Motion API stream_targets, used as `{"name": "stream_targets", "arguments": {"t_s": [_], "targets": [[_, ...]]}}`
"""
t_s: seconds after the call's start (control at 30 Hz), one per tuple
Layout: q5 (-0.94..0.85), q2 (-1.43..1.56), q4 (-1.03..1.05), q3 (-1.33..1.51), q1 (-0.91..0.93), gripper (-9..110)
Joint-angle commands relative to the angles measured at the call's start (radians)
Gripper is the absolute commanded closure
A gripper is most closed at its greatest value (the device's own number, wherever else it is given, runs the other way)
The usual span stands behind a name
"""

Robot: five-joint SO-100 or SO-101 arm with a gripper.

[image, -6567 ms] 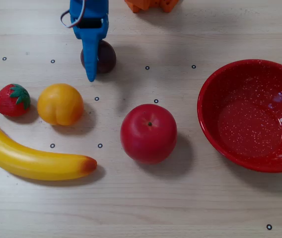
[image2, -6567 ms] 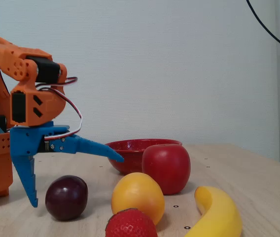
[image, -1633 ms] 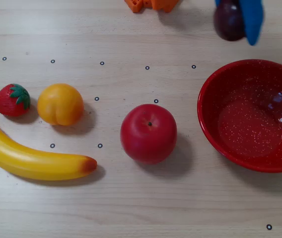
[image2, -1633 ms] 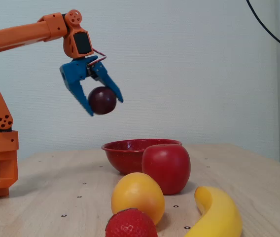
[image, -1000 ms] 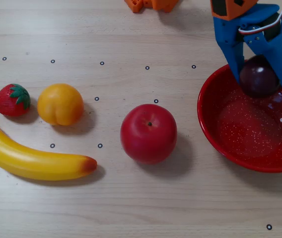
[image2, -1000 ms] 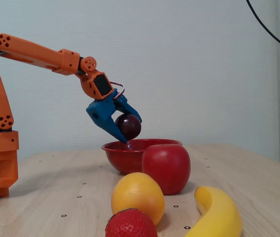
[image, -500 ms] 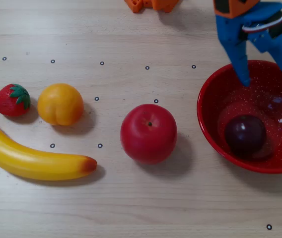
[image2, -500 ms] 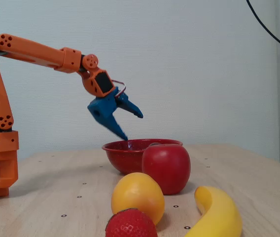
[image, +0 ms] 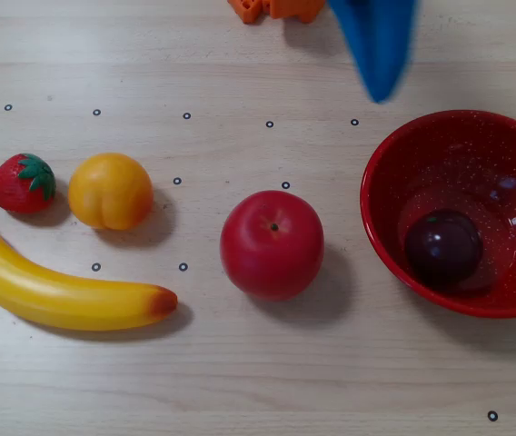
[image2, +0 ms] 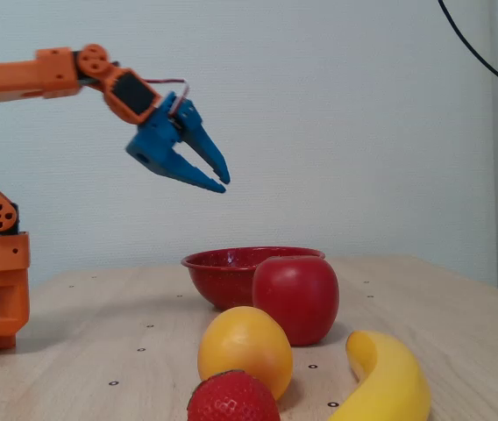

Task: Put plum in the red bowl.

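I see the plum (image: 443, 247) — one, glossy, dark, round — sitting inside the speckled red bowl (image: 394, 145) at right in the overhead view. My blue gripper (image2: 223, 182) hangs above, jaws nearly together, empty. Leftward: one apple (image: 272, 243), one orange fruit (image: 110, 191), one strawberry (image: 24, 183), one banana (image: 58, 295) — all smooth but the strawberry.

Robot test bench or hobby lab setup, pale wood-grain counter (image: 240, 363) marked with a grid of small black ring dots (image: 183, 267); plain white wall (image2: 345, 114), orange printed arm (image2: 21, 79), black cable (image2: 481, 53), plastic toy fruit laid out
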Motion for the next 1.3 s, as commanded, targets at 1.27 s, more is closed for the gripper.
{"name": "stream_targets", "arguments": {"t_s": [1.27], "targets": [[-0.350,0.914,-0.011,1.029,-0.307,101]]}}
